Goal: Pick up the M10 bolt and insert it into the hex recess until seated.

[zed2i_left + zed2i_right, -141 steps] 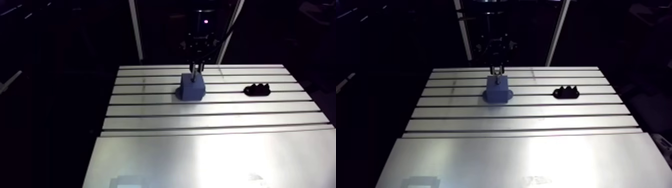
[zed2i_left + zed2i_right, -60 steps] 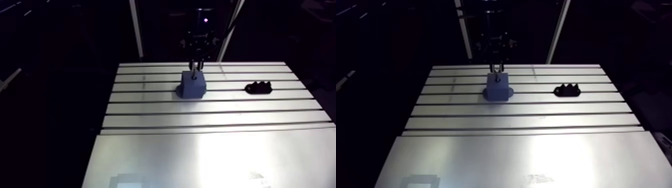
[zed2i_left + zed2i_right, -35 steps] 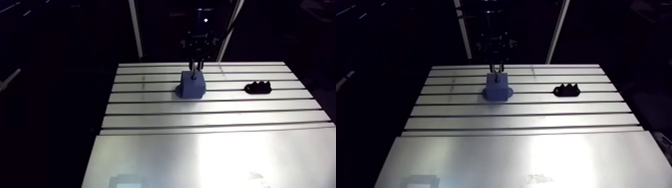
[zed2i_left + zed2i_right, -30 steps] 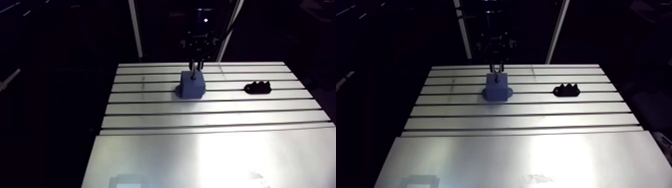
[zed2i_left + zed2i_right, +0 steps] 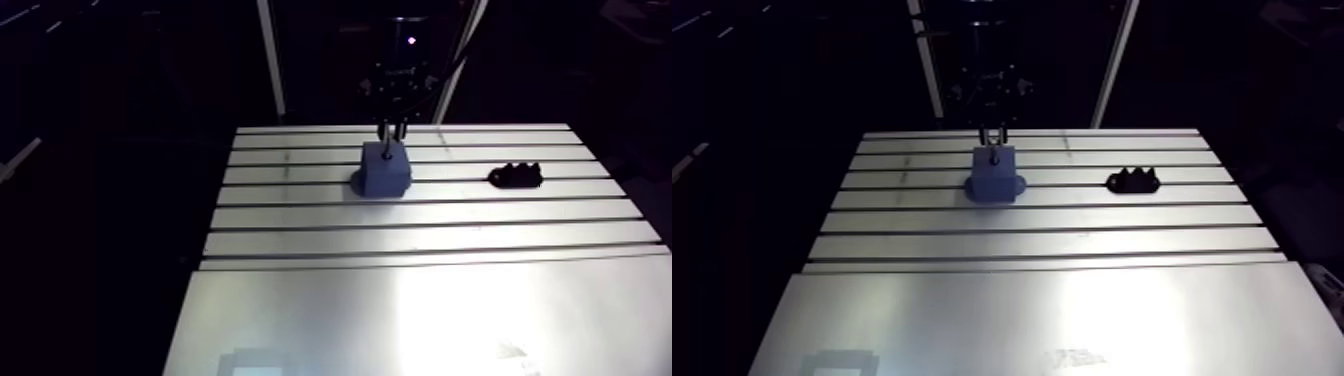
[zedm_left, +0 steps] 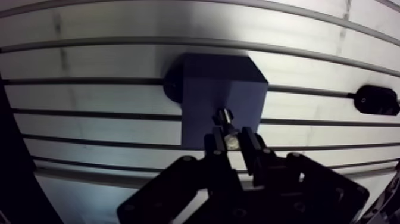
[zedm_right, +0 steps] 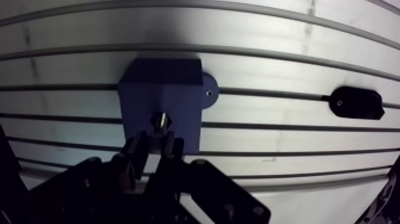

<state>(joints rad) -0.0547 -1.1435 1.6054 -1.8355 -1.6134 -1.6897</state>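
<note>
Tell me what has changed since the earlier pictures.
Nothing on the table visibly moved; the arm view only shifted slightly as a whole, so the camera moved. The gripper stays shut on the M10 bolt, its end at the hex recess of the blue block. The black fixture lies where it was.

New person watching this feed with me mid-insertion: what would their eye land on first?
First the dark blue block, standing on the bright slotted table right under the tool. Next the M10 bolt, pinched in the tool, its tip at the hex recess in the block's top. A small black part lies apart from the block on the same table.
</note>
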